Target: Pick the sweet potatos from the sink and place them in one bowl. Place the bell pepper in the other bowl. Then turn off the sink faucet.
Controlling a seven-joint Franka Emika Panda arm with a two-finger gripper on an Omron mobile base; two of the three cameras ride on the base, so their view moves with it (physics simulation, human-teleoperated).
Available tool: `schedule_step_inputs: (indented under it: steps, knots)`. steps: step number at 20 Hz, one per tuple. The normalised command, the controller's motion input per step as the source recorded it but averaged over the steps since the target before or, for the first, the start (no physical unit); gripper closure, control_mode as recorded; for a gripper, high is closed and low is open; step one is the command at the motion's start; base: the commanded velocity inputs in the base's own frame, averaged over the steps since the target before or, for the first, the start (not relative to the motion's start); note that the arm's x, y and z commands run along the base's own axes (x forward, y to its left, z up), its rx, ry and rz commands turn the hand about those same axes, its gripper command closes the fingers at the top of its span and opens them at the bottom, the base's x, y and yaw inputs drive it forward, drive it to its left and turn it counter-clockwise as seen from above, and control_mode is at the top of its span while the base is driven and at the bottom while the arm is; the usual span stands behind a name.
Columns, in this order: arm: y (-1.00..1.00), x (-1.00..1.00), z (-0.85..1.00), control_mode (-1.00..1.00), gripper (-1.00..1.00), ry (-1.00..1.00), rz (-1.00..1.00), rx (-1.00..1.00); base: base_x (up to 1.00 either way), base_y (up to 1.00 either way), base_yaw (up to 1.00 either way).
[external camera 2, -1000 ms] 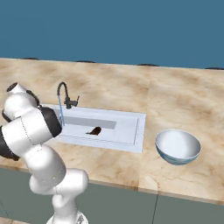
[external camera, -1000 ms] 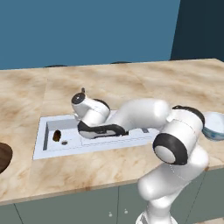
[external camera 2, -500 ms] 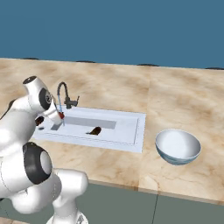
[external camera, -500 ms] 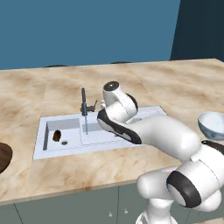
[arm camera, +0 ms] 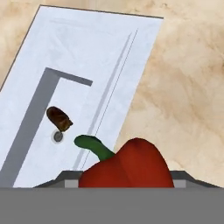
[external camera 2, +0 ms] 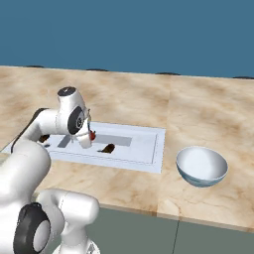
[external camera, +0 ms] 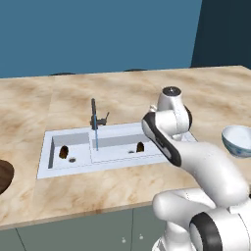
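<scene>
My gripper (external camera 2: 89, 137) is shut on the red bell pepper (arm camera: 127, 168), whose green stem points up-left in the hand view; the pepper (external camera 2: 92, 135) hangs above the sink (external camera 2: 141, 147). One sweet potato (arm camera: 59, 118) lies beside a round drain in the basin below, also visible as a dark lump (external camera 2: 107, 148). The second sweet potato (external camera: 63, 152) rests in the left compartment. The faucet (external camera: 94, 115) stands upright with a thin blue stream running. The pale blue-white bowl (external camera 2: 202, 165) sits on the counter to the right. The dark brown bowl (external camera: 4, 177) peeks in at the far left.
Marbled beige counter (external camera: 122, 93) surrounds the sink, with a blue wall behind. My white arm (external camera: 169, 139) covers the sink's right end in the left base view. A strip of counter separates the sink's right rim and the pale bowl.
The arm has swung from the left part of the sink up and to the right, carrying the bell pepper. Both sweet potatoes and both bowls have stayed put.
</scene>
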Motion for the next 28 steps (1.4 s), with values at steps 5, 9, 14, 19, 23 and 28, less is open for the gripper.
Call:
schedule_step_inputs:
  steps: [5, 9, 14, 19, 23, 28]
  knots:
    - [-1.0, -0.03, 0.33, -1.0, 1.0, 0.03, -0.2, 0.13, 0.0, 0.0, 0.0]
    - [-1.0, 0.0, 0.14, -1.0, 1.0, 0.05, -0.2, 0.07, 0.0, 0.0, 0.0]
    - [-1.0, 0.0, 0.01, -1.0, 1.0, 0.06, -0.17, 0.08, 0.0, 0.0, 0.0]
    - [-1.0, 0.0, 0.0, -1.0, 1.0, 0.01, -0.14, 0.11, 0.0, 0.0, 0.0]
    - [-1.0, 0.0, 0.0, -1.0, 1.0, 0.0, -0.12, 0.12, 0.0, 0.0, 0.0]
    - [-0.95, 0.0, 0.0, -1.0, 1.0, 0.0, -0.09, 0.08, 0.0, 0.0, 0.0]
